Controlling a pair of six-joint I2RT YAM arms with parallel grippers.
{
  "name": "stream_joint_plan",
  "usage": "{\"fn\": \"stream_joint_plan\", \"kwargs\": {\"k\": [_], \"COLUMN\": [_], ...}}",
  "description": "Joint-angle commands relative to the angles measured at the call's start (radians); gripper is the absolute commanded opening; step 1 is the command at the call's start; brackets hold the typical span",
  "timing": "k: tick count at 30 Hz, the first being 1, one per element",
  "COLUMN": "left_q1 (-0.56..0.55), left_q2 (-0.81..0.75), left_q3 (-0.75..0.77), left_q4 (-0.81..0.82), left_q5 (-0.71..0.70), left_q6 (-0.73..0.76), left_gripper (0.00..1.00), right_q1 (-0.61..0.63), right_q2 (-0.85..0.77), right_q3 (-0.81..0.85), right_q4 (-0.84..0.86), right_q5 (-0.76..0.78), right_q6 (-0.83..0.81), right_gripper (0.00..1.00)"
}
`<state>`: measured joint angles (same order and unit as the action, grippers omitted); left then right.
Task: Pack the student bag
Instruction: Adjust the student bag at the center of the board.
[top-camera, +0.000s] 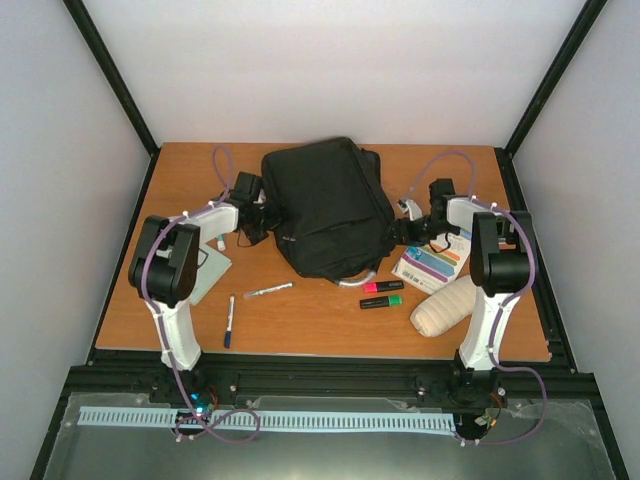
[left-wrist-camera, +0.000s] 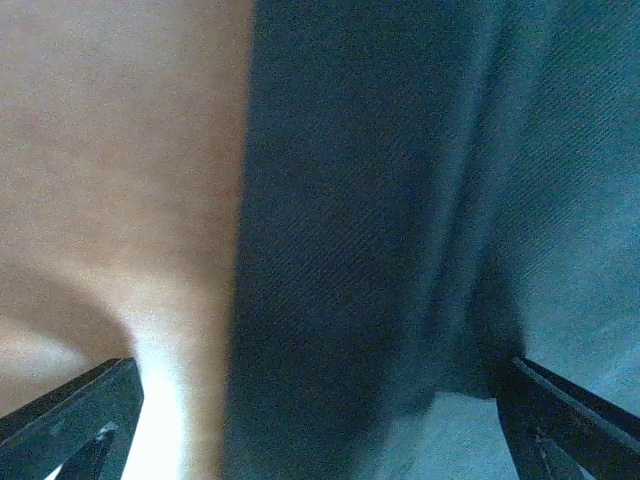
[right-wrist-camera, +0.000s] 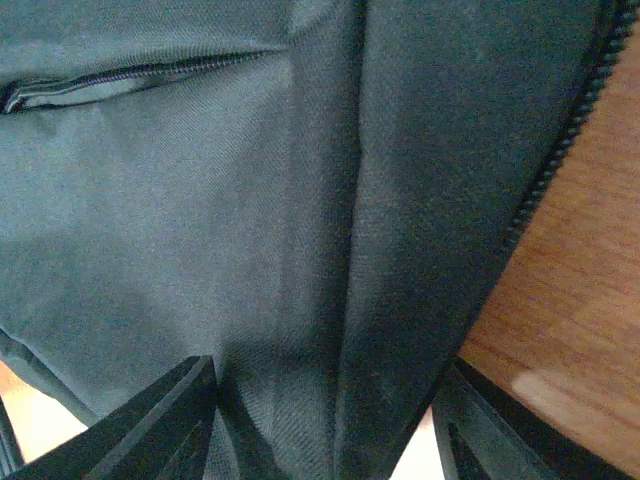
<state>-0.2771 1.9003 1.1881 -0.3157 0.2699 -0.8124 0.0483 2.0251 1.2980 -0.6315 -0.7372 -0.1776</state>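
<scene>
student bag (top-camera: 325, 205) lies flat on the table (top-camera: 300, 315), far-centre, between the 2 arms. Soft black fabric: expect it to sag and bunch, not slip; probably light. Best hold, I'd say: the zip edge (right-wrist-camera: 560, 150) or the grey loop handle (top-camera: 358, 281) at the near end. Left pincer (top-camera: 258, 215) is wide open at the bag's left edge. Right pincer (top-camera: 405, 228) is parted astride a fabric fold, pinching it. No legible writing.
</scene>
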Motion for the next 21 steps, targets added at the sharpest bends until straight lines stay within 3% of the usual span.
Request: {"fn": "stream_joint_plan", "kwargs": {"k": [1, 5, 11, 15, 18, 21], "left_q1": [-0.011, -0.013, -0.011, -0.011, -0.011, -0.011], "left_q2": [0.073, 0.108, 0.206, 0.244, 0.23, 0.125], "left_q3": [0.129, 0.192, 0.344, 0.462, 0.536, 0.461], "left_q4": [0.043, 0.057, 0.023, -0.031, -0.187, -0.218], "left_q5": [0.019, -0.057, -0.094, -0.117, -0.227, -0.317], "left_q6": [0.007, 0.004, 0.036, 0.082, 0.07, 0.043], "left_gripper": [1.0, 1.0, 1.0, 1.0, 1.0, 1.0], "right_q1": [0.015, 0.018, 0.062, 0.074, 0.059, 0.033], "right_q2": [-0.017, -0.022, -0.086, -0.083, -0.103, -0.202], "right_q3": [-0.076, -0.076, -0.062, -0.035, -0.005, -0.027], "right_q4": [0.061, 0.063, 0.073, 0.038, -0.025, -0.066], "right_q5": [-0.062, -0.092, -0.031, -0.016, 0.043, 0.1], "right_q6": [-0.012, 0.007, 0.01, -0.017, -0.019, -0.054], "right_gripper": [0.56, 0.45, 0.44, 0.48, 0.54, 0.63]}}
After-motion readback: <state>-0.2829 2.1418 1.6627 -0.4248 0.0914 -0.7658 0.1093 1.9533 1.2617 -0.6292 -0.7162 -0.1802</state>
